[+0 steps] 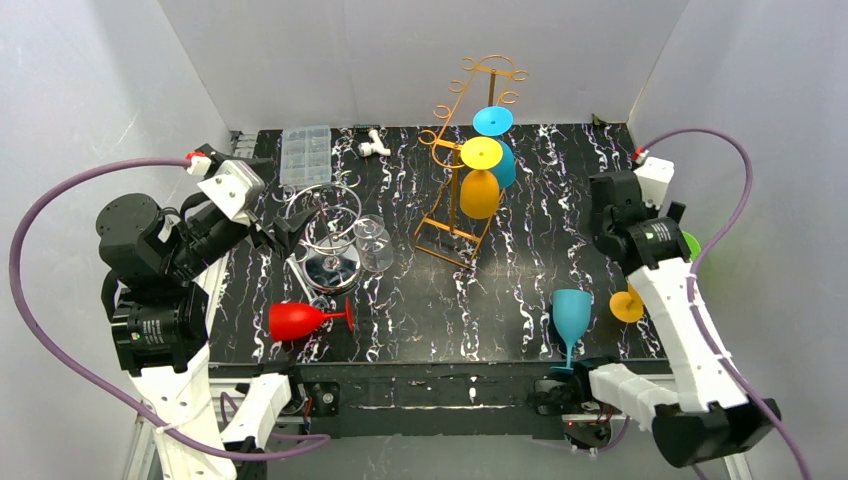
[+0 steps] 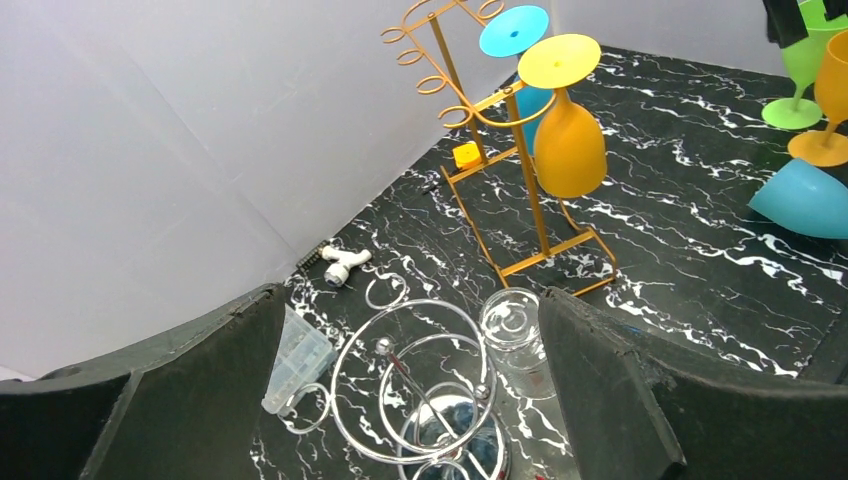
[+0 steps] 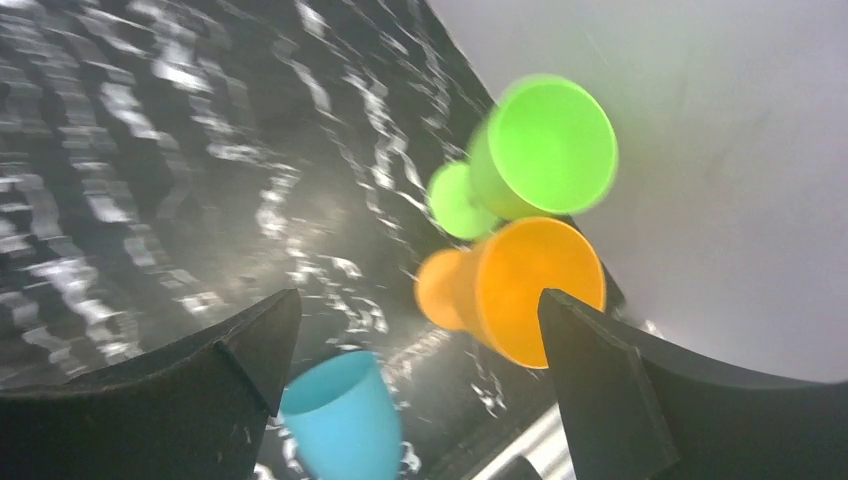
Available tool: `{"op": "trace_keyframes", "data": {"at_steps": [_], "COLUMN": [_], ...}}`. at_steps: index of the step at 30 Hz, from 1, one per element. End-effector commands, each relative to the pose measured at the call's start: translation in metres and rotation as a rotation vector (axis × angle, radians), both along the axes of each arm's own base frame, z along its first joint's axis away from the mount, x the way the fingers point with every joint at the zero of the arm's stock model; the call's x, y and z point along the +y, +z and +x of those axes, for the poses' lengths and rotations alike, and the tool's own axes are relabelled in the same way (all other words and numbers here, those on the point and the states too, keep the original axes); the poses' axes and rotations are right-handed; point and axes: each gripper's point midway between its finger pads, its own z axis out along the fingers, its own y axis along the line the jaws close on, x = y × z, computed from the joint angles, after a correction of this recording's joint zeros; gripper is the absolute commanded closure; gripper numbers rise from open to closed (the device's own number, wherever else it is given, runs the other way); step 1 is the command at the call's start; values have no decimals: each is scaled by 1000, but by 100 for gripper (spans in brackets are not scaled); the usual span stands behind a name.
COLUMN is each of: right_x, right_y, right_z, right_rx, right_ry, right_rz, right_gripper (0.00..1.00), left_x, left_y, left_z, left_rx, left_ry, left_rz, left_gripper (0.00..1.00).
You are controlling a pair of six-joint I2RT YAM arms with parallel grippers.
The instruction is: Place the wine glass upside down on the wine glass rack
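Note:
The orange wire rack stands at the back centre and also shows in the left wrist view. A yellow-orange glass and a blue glass hang on it upside down. A teal glass lies on its side near the front edge. An orange glass and a green glass stand at the right edge. My right gripper is open and empty above the table, facing the green glass, the orange glass and the teal glass. My left gripper is open and empty.
A silver spiral stand and a clear glass sit just in front of my left gripper. A red glass lies on its side at the front left. A clear plastic box and a white fitting lie at the back.

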Motion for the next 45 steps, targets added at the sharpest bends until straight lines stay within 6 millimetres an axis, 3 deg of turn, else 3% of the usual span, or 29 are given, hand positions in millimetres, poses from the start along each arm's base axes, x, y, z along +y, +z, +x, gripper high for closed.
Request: {"op": "trace_keyframes", "data": {"at_steps": [1,4,10,15,18,20,21,22,26,27,28,32,36,40,45], "right_x": [-39,-54,-58,-61,-62,-59,-50,-44,-25,-17,-11,3,16,37,93], "right_y": [-51,-68,-82,-103,-107,-107,-99,-90,-51,-21,23,96,180,231,283], "right_z": [0,-7,-5,3,13,18,22,24,27,22,16,4,-23,-35,-28], "right_rx": [127,182,180,173,156,136,83,40,-66,-128,-219,-361,-514,-610,-698], "right_ry": [-137,-225,-248,-260,-267,-257,-234,-211,-142,-97,-54,56,169,292,590], "right_rz": [50,32,82,106,104,127,191,227,336,378,405,447,473,536,722], "right_gripper": [2,2,4,31,41,66,91,99,99,99,99,99,99,99,99], "left_x": [8,10,11,11,10,8,5,4,2,-1,-6,-19,-35,-43,-43], "left_y": [12,12,7,0,0,1,6,7,8,12,18,25,25,28,41], "left_z": [9,14,14,15,11,8,2,0,-6,-8,-12,-25,-42,-38,-22], "left_rx": [-36,-31,-42,-24,-22,-26,-34,-37,-18,4,32,104,213,324,353], "left_ry": [54,64,62,59,55,47,31,27,15,8,-18,-91,-204,-260,-257], "left_rz": [5,7,20,24,22,22,18,16,-2,-31,-72,-146,-233,-317,-394], "left_gripper": [2,2,2,2,2,2,2,2,2,2,2,2,2,2,2]}}
